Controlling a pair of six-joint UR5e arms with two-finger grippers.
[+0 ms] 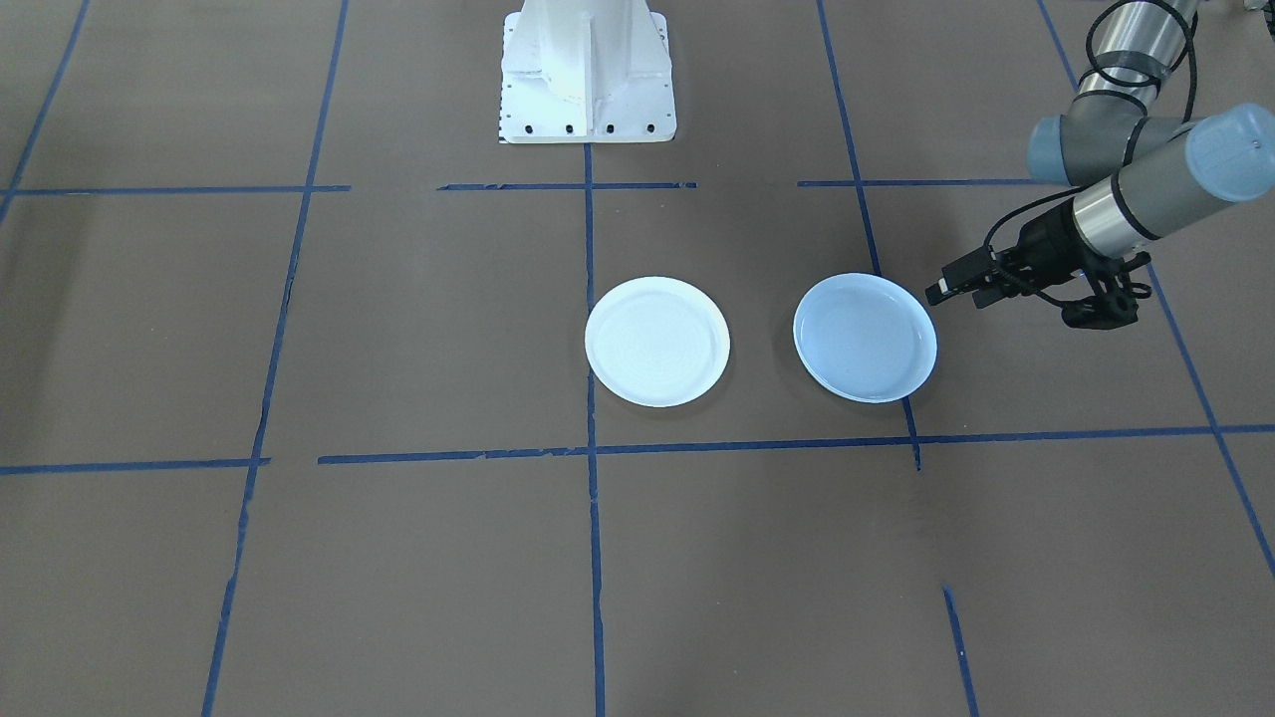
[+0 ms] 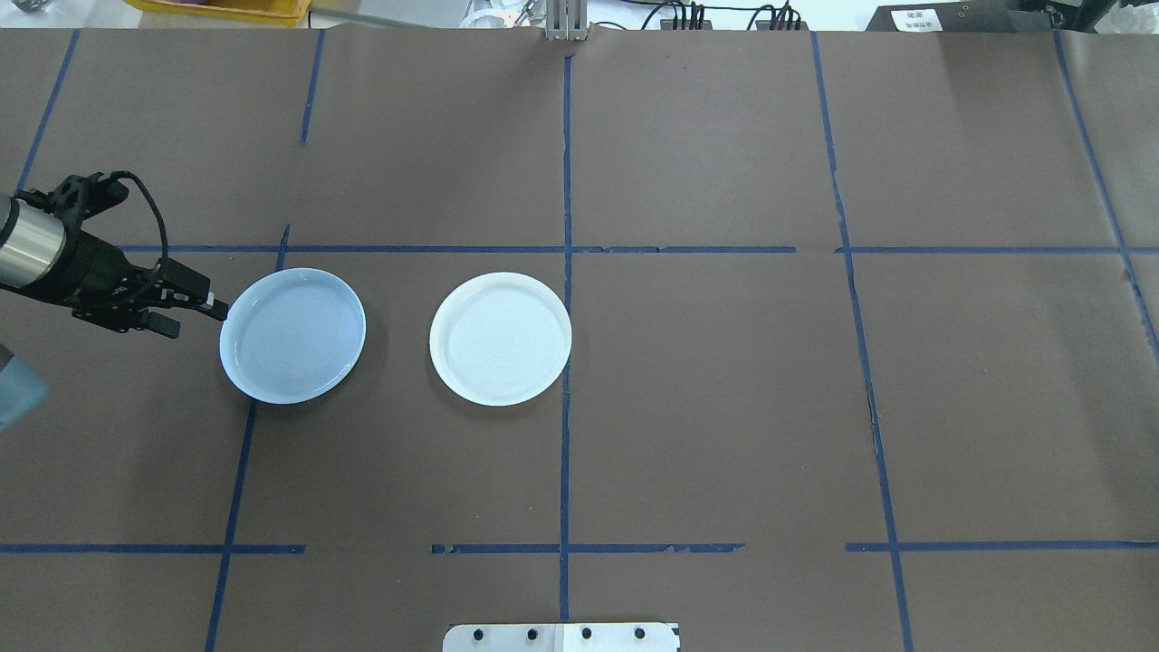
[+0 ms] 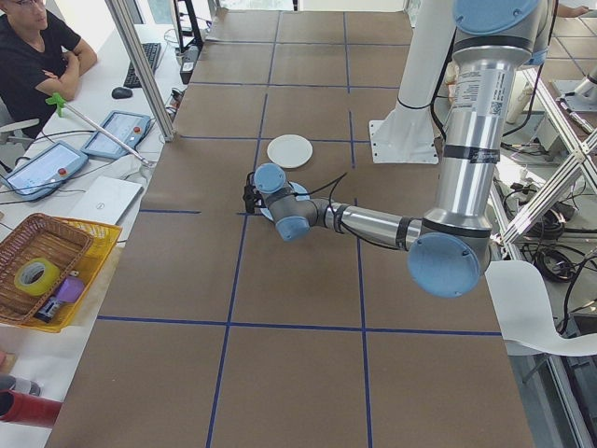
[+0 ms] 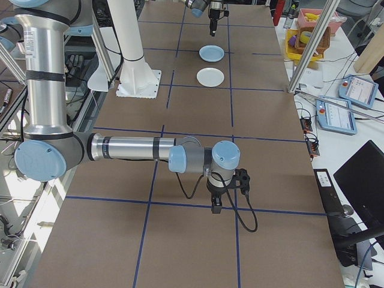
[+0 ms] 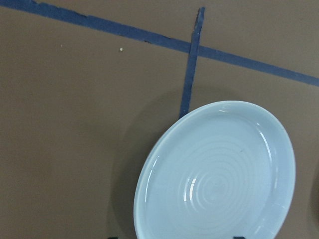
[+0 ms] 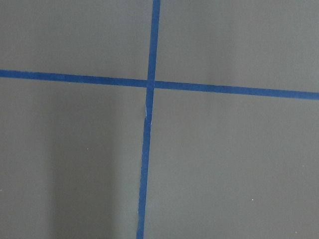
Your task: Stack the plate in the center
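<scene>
Near left arm (image 3: pixel 373 224) low over pale-blue plate (image 3: pixel 300 193), white plate (image 3: pixel 290 150) beyond.

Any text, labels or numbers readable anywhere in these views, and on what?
None can be read.
Label on left arm: print too small to read.
White sticker on a black box past the table's far edge: blurred.
Pale-blue plate and white plate: no markings.

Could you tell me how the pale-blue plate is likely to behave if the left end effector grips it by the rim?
The pale-blue plate looks rigid, so it should lift flat. Its glossy rim may slip between the fingers. Gripped at one edge, it may tilt.
</scene>
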